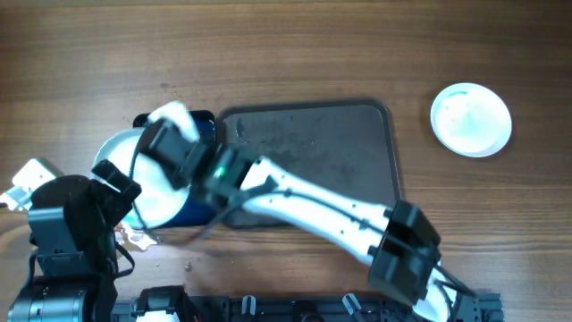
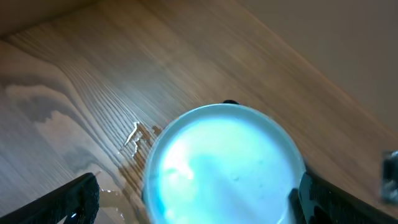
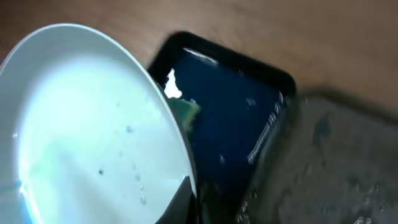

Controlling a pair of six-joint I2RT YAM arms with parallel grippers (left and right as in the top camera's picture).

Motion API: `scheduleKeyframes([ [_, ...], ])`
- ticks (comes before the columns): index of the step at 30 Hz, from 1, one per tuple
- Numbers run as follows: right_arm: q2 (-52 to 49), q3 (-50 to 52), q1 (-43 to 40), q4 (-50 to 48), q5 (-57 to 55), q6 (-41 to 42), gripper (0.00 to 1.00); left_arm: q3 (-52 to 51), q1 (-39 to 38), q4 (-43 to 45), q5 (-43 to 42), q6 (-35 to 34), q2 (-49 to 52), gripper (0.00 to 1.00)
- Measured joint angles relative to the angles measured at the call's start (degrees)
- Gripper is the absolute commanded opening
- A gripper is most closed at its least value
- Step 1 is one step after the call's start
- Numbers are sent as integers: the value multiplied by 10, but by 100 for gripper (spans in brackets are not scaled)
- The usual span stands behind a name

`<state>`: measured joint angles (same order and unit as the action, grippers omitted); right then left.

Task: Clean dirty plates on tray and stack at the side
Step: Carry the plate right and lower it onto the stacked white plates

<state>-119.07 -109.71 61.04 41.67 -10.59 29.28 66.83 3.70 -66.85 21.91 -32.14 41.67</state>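
Note:
My right gripper (image 1: 168,143) is shut on the rim of a white plate (image 1: 152,192) with a pale blue wash. It holds the plate tilted over the small dark blue tray (image 1: 204,121). In the right wrist view my finger (image 3: 185,200) pinches the plate's (image 3: 81,124) edge. My left gripper (image 2: 196,196) is open, with a finger on either side of the same plate (image 2: 224,168). In the overhead view the left gripper (image 1: 114,190) is at the plate's left. A second plate (image 1: 471,118) lies on the bare wood at the far right. The large dark grey tray (image 1: 313,148) holds no plates.
A green sponge (image 3: 186,112) lies in the blue tray (image 3: 242,124), which holds water. Water puddles (image 2: 118,180) and spills (image 1: 138,237) lie on the wood by the left arm. The right arm (image 1: 313,206) crosses the grey tray's front edge.

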Motion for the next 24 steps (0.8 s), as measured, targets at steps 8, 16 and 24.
scheduleKeyframes([
  [8,0,-2,-324,161,129,69,4,0,0,-1,-53,-1,58,100],
  [16,0,44,-651,242,129,24,4,0,0,2,-148,-1,234,100],
  [24,0,164,-853,207,113,0,4,0,-1,69,-238,-1,357,100],
])
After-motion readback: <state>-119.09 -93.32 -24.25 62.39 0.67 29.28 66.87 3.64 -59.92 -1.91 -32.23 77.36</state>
